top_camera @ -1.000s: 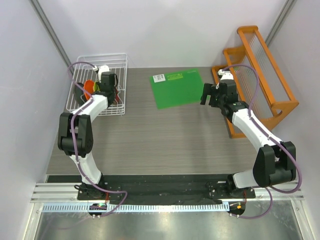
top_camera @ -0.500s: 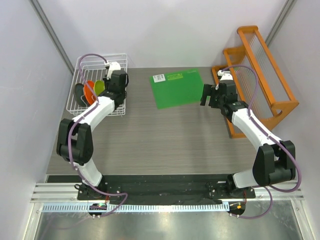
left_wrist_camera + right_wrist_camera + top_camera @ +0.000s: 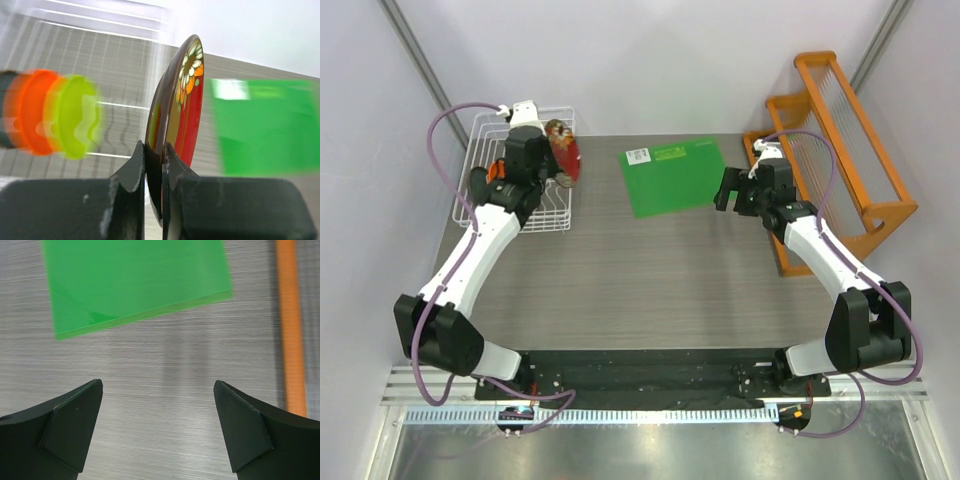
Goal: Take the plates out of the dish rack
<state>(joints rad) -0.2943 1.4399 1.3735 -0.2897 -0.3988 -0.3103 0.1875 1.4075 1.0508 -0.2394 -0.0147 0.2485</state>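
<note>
Left fingers (image 3: 131,175) pinch the glossy red plate (image 3: 187,100) on edge, white-and-orange flowers on its face; right fingers (image 3: 65,425) spread wide.

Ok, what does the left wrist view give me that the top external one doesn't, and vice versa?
Left wrist only: the left gripper shut on the rim of the red floral plate, seen edge-on, with the lime green plate blurred beyond. Top external only: the white wire dish rack as a whole, the open right gripper beside the green mat, and the orange wooden rack. Both: the red floral plate in the left gripper, the green mat and the wood-grain table.
</note>
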